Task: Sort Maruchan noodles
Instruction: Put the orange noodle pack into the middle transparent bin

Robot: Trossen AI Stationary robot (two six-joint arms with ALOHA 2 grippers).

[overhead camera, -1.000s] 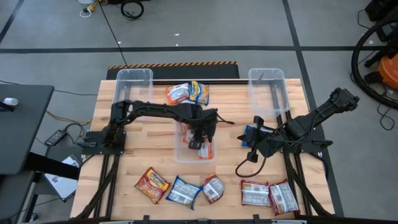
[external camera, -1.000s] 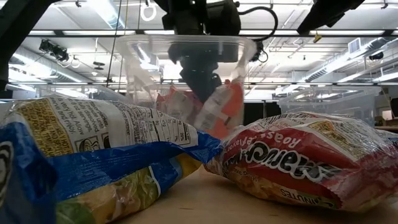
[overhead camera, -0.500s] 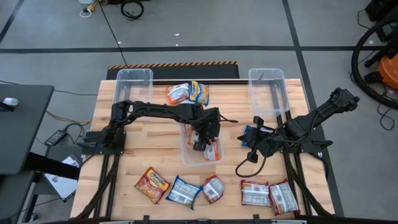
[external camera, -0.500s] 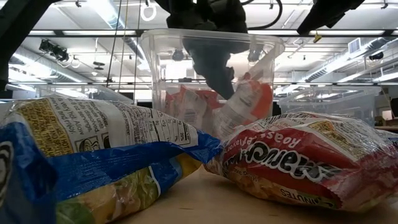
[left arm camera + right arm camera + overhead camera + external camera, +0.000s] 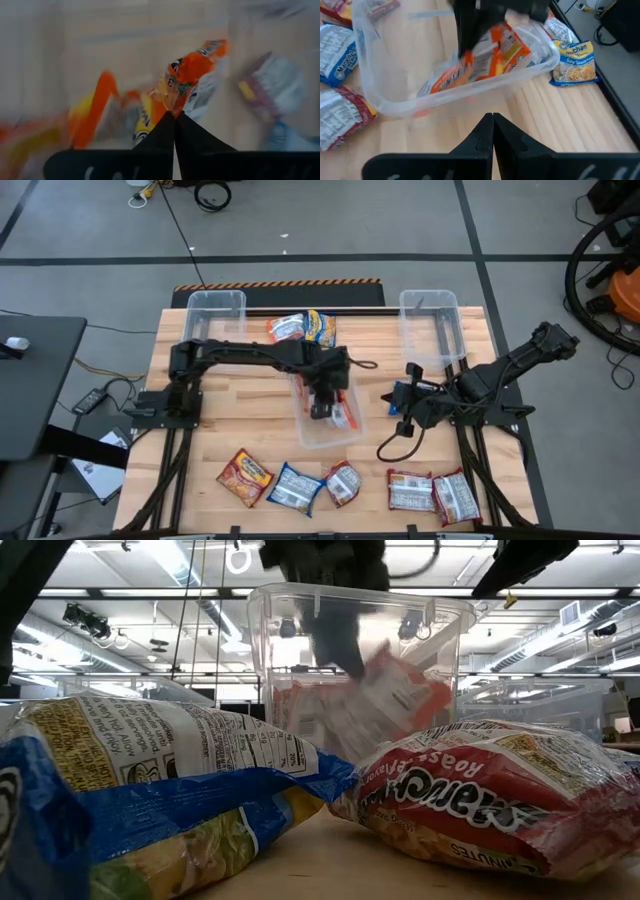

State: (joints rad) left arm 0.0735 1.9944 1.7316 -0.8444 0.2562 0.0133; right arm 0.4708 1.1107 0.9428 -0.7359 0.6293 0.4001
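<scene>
A clear bin (image 5: 335, 435) stands mid-table, holding orange Maruchan noodles packets (image 5: 343, 415). My left gripper (image 5: 319, 410) reaches down inside it, fingers shut tip to tip (image 5: 174, 116), right by an orange packet (image 5: 192, 67). In the low view the gripper (image 5: 348, 662) stands over a tilted orange packet (image 5: 395, 690) behind the bin's wall. My right gripper (image 5: 402, 423) hovers to the right of the bin, shut on nothing (image 5: 493, 116). Loose packets lie flat along the near edge (image 5: 293, 488) and the far edge (image 5: 287, 330). My left gripper points down into the bin, its shut tips at the orange packets (image 5: 177, 85). The view is blurred there, so I cannot tell whether it touches a packet or the bin.
Two more clear bins stand at the far left (image 5: 215, 315) and far right (image 5: 430, 320). Near-edge packets: orange-red (image 5: 245, 477), blue (image 5: 293, 488), dark red (image 5: 343, 482), and two red ones (image 5: 410, 490) at the right. A blue-yellow packet (image 5: 321, 328) lies at the far edge.
The middle bin has slid toward the table's near and right edges and turned, its near end swinging right. My left gripper has risen inside it. The orange packet beside the fingers has tipped over farther.
</scene>
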